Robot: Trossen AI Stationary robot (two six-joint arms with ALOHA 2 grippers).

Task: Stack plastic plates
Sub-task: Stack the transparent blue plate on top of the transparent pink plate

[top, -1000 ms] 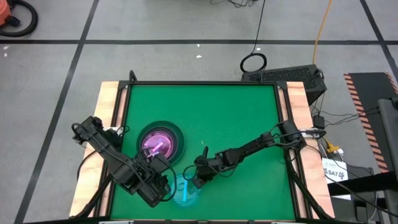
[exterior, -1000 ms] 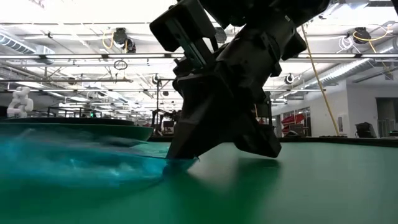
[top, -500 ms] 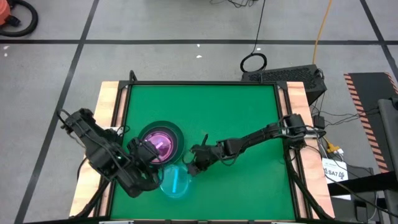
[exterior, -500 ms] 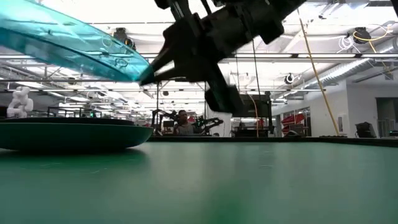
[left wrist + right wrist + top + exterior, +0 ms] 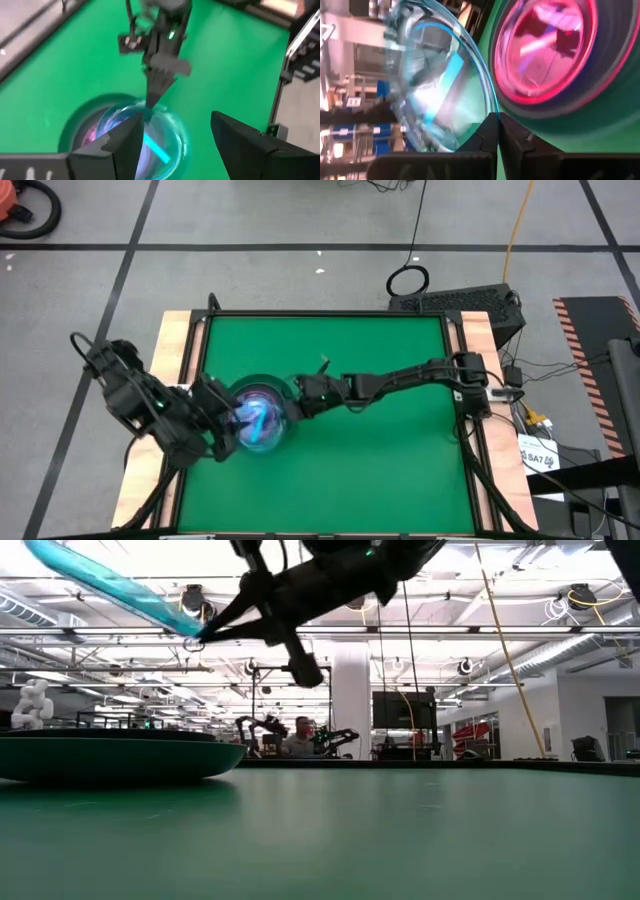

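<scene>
A small translucent cyan plate (image 5: 258, 423) hangs tilted above a stack: a pink plate (image 5: 547, 47) lying in a dark grey plate (image 5: 110, 756), in a larger dark green plate that rests flat on the green table. My right gripper (image 5: 292, 408) reaches in from the table's right and is shut on the cyan plate's rim. Left of the stack, my left gripper (image 5: 225, 430) stands open and raised, with nothing between its fingers. In the left wrist view the cyan plate (image 5: 150, 145) shows beyond those fingers. My right gripper pinches the cyan plate's rim (image 5: 490, 111) on its right-hand side between the two fingers, only at their free ends (image 5: 197, 641). The fingers come from the table's right, slanting slightly down. The plate is lifted clear above the stack, tilted, its held edge lowest.
Wooden rails (image 5: 178, 350) border the green table (image 5: 380, 470) on the left and right. Open green surface lies to the right of and behind the stack. Cables and equipment stand beyond the table's right edge.
My right gripper has lifted the cyan plate off the table near the front edge and carried it up and toward the far left, over the stack; the plate has tipped from flat to tilted. My left gripper has risen and drawn back toward the table's left edge, staying open.
</scene>
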